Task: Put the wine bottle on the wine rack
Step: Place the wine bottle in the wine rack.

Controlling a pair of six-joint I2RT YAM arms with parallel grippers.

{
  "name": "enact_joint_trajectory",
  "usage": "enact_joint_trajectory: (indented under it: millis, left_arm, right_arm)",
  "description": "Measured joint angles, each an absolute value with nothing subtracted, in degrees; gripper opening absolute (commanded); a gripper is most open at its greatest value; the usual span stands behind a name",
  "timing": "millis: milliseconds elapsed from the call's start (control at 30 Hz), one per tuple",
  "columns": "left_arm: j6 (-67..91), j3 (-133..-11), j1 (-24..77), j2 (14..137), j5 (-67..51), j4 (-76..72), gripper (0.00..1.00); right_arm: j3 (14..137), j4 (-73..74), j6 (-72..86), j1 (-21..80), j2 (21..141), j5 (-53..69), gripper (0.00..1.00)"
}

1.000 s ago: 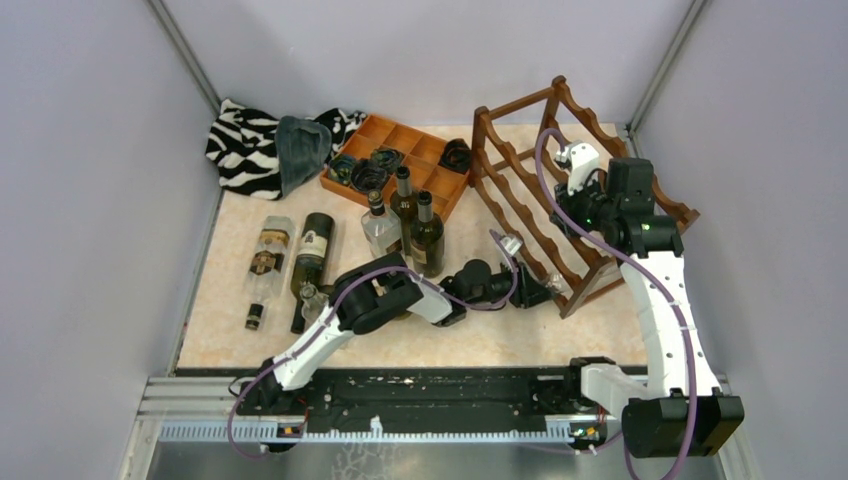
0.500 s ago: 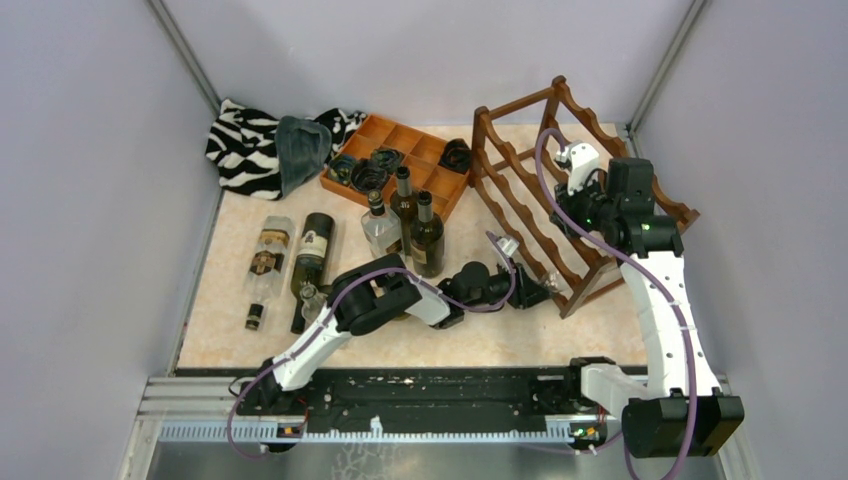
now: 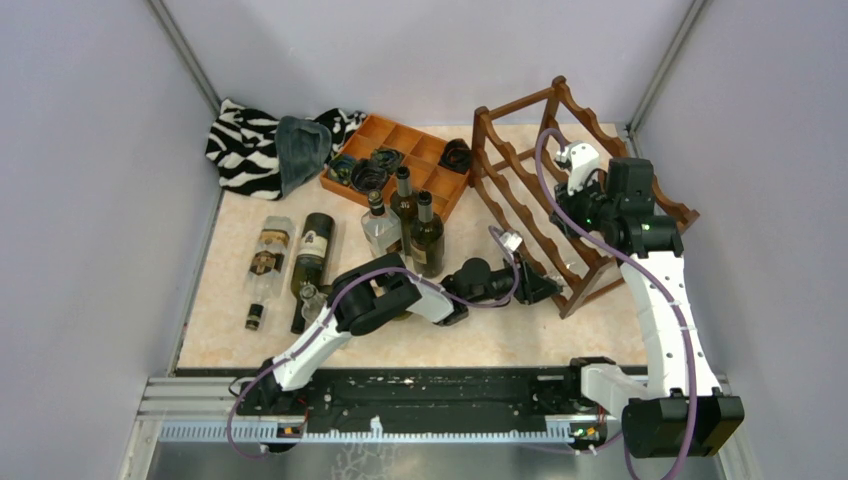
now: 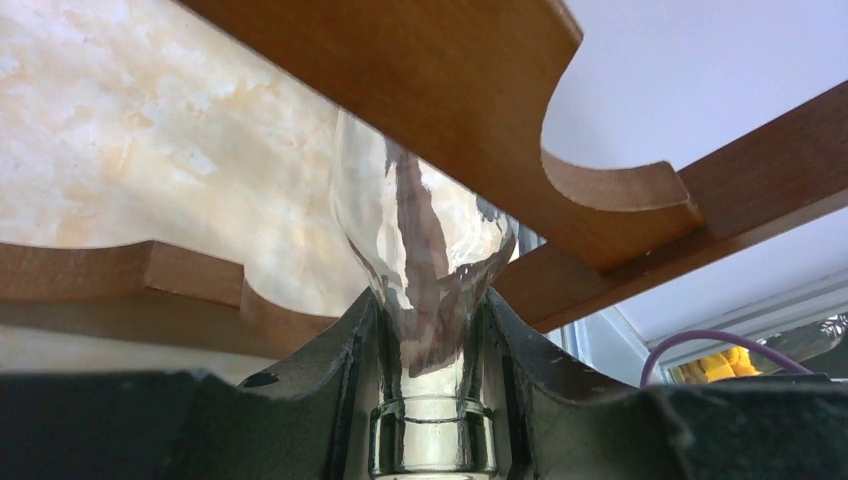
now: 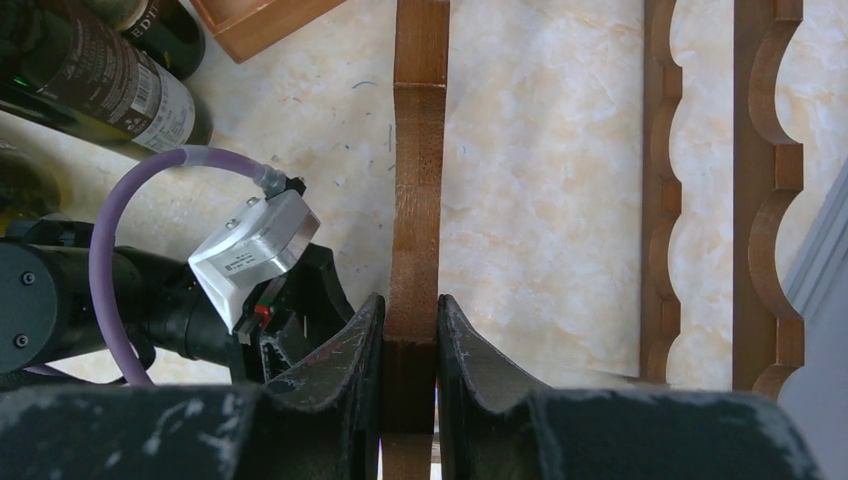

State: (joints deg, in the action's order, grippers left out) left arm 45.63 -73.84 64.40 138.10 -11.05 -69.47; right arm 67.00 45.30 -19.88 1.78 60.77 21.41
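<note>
Plain pale lilac walls (image 3: 90, 200) box in a beige marbled tabletop (image 3: 215, 340), black rail (image 3: 440, 392) up front, soft even light.

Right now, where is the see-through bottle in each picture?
Top external: clear bottle, barely visible, at the near corner of the wine rack, by the left gripper.
Left wrist: centre, neck between the fingers.
Right wrist: not in it.
Shared landmark: the rack's scalloped rails.

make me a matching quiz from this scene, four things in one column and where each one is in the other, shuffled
1 clear bottle
2 wine rack
3 zebra cloth
4 orange tray

A far left corner
B neck in the left pincer
C rail in the right pincer
D just behind the standing bottles

Pairs: 1-B, 2-C, 3-A, 4-D
</note>
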Motion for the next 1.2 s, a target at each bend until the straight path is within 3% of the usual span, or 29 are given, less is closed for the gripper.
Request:
enact_joint_trajectory:
  millis: [1067,1200]
  left_arm:
    - [46.37,-82.54,64.36,139.94,-6.44,-54.68,0.00]
    - [46.68,-84.38,64.38,140.38,-6.15,-52.97,0.07]
  right_arm:
    - [67.00,45.30,-19.81,1.98,60.77,21.54,0.00]
    - [66.98,45.30,-19.81,1.98,60.77,21.52,0.00]
